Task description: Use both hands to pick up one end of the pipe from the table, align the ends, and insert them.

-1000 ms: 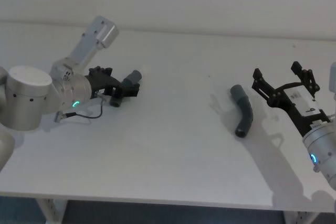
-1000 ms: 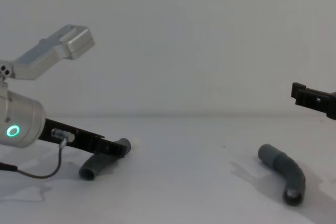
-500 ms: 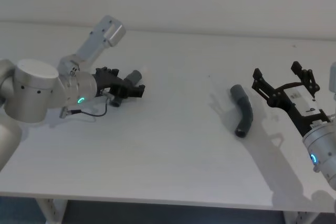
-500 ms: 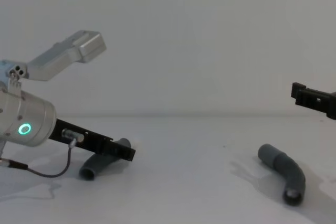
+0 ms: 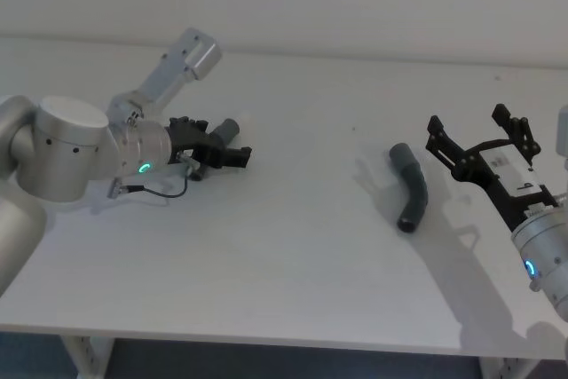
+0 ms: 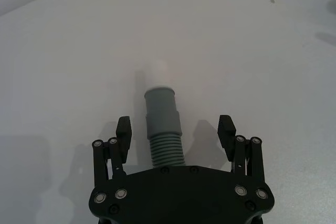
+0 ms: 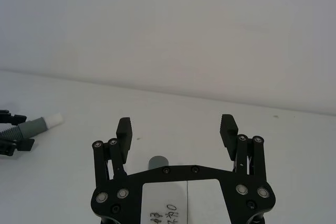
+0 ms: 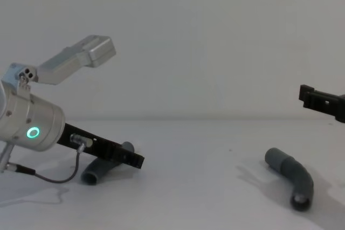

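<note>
Pipe pieces: two, both lying flat on the table (image 5: 302,246), well apart.
Left piece (image 5: 226,129): on the left side of the table. Its long way runs from near-left to far-right. Its white tip (image 6: 159,69) points away from the robot and a bit to the right.
Right piece (image 5: 411,185): on the right side of the table, bent in the middle. Its long way runs mostly from far to near. One mouth faces the front edge.
Left gripper (image 6: 176,127): down low over the left piece, open wide. One finger is on each side of the ribbed part, and neither touches it.
Right gripper (image 5: 468,122): up in the air just to the right of the right piece, open wide, holding nothing.
Grippers: two.
Room: a big bare stretch of table lies between the two pieces.
Edges: both pieces sit well back from the front edge. The left piece is nearer the far edge.
</note>
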You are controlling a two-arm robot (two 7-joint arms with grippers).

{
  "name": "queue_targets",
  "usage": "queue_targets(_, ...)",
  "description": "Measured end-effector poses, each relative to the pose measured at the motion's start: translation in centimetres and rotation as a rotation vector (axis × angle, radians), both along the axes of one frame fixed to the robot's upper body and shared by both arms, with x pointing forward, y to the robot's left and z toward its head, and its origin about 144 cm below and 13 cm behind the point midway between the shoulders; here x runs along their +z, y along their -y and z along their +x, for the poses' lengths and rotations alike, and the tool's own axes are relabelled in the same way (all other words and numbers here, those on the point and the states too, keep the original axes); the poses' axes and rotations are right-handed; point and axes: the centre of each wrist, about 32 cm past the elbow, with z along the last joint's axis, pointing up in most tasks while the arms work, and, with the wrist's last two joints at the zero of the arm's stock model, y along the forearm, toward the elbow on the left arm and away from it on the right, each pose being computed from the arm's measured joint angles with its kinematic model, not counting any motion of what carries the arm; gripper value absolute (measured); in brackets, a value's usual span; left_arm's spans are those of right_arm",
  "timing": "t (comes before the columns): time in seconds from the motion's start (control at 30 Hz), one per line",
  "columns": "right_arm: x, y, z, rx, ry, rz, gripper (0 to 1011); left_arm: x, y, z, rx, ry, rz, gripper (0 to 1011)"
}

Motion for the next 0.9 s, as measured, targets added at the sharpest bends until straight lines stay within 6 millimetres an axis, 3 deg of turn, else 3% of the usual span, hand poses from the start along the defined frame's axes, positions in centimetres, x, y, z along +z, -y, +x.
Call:
queue_targets(0.27, 0.0, 0.0, 0.0, 0.0, 0.0, 0.0, 1002, -0.02, 0.19, 0.17, -0.004, -0.006, 0.002, 927)
queue_targets(0.9, 0.0, 0.0, 0.0, 0.0, -0.001, 0.0, 1002, -0.02, 0.34, 0.29, -0.008, -0.01, 0.003, 383)
